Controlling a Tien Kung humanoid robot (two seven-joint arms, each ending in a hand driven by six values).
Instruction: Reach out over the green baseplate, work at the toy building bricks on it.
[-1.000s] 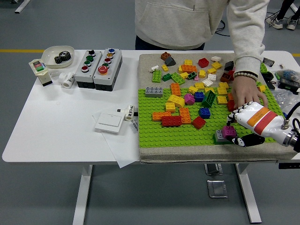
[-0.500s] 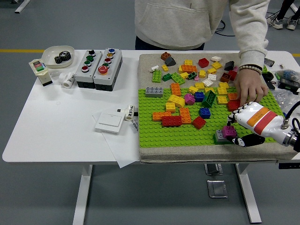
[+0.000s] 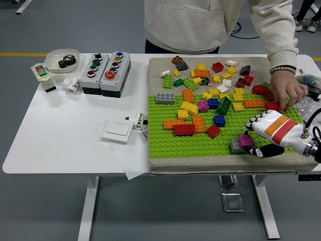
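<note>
The green baseplate (image 3: pixel 200 143) lies on a beige mat and carries several loose bricks. My right hand (image 3: pixel 252 137), white with an orange band, reaches in from the right over the plate's front right corner. Its fingers (image 3: pixel 254 122) and black thumb are curled around a magenta brick (image 3: pixel 245 140) that sits on a grey brick (image 3: pixel 234 146). A person's hand (image 3: pixel 287 89) at the plate's right edge holds a red brick (image 3: pixel 273 106). My left arm is out of view.
More bricks lie on the mat (image 3: pixel 200 68) behind the plate. Two button boxes (image 3: pixel 105 73), a white bowl with gears (image 3: pixel 62 59), a white switch plate (image 3: pixel 117 131) and paper lie to the left. Cables and parts (image 3: pixel 308 88) sit at the far right.
The person's hand has drawn back from the bricks in front of my fingers, up and to the right, taking a red brick along. My right hand has stayed in place.
</note>
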